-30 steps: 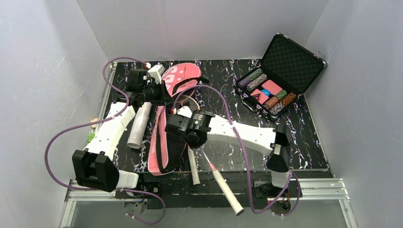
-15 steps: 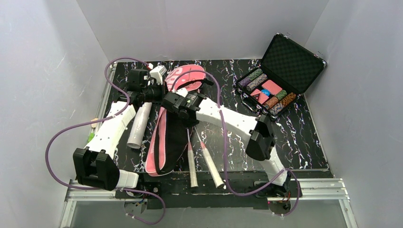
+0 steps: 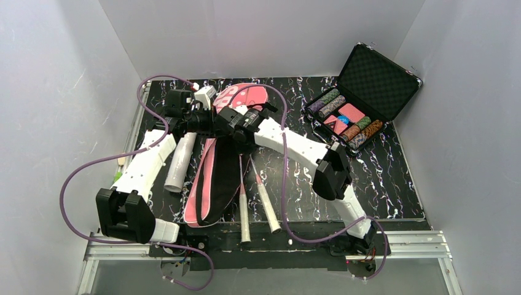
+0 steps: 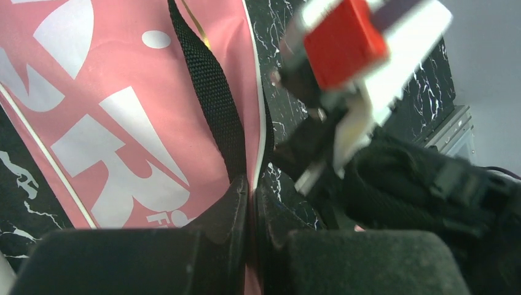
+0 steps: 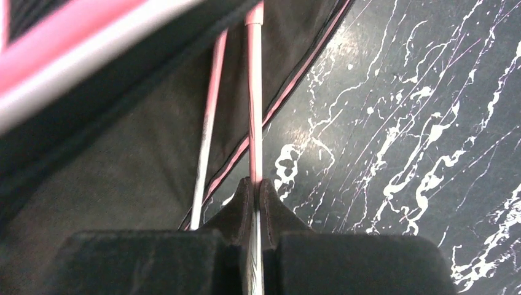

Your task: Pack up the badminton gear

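Slippage threatens both holds: right gripper [image 5: 254,184] clamped on a thin-shafted racket [image 5: 253,92], left gripper [image 4: 251,195] pinching the slack bag [image 4: 117,117].

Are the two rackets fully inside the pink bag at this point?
Partly in. The rackets leave white handles outside the bag; shafts run into its opening. The right hand grips one shaft.

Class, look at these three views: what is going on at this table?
Two robot arms are packing badminton gear. The left gripper pinches the edge of the long pink "SPORT" bag. The right gripper is shut on the thin pink shaft of one racket, beside the second racket's shaft; both shafts run into the bag's dark opening. A white cylindrical tube lies on the table beside the bag.
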`<state>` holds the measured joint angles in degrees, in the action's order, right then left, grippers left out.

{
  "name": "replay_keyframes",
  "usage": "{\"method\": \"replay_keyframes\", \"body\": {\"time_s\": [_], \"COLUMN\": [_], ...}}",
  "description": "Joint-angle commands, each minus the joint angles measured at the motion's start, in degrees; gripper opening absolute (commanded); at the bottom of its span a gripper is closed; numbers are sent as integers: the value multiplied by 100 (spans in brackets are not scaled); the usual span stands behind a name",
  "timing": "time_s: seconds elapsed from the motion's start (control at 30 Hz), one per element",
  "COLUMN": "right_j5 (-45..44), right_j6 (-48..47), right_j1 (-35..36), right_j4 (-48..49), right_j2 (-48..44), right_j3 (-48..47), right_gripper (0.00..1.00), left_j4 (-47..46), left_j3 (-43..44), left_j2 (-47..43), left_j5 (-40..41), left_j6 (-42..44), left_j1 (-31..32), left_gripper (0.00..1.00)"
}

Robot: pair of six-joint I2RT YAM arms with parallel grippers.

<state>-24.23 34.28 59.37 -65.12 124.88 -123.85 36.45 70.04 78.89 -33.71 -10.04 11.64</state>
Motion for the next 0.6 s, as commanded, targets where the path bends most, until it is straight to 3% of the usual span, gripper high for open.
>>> {"method": "replay_keyframes", "body": {"time_s": [0.0,0.4,0.57], "right_j5": [54,756,1164], "right_j6": [297,661,638], "right_j1": [-259,-504,-515], "right_j4": [523,1059,1532], "right_j2": [174,492,257], "right_j3": [-315,-374,178], "right_gripper": [1,2,31], "left_j4": [42,74,124], "left_j3": [81,85,93], "left_j2": [-143,-135,-122], "left_j5": [-527,-567,-522], "left_j6": [-15,23,138], "left_j1": [78,102,99], "left_gripper": [0,0,0]}}
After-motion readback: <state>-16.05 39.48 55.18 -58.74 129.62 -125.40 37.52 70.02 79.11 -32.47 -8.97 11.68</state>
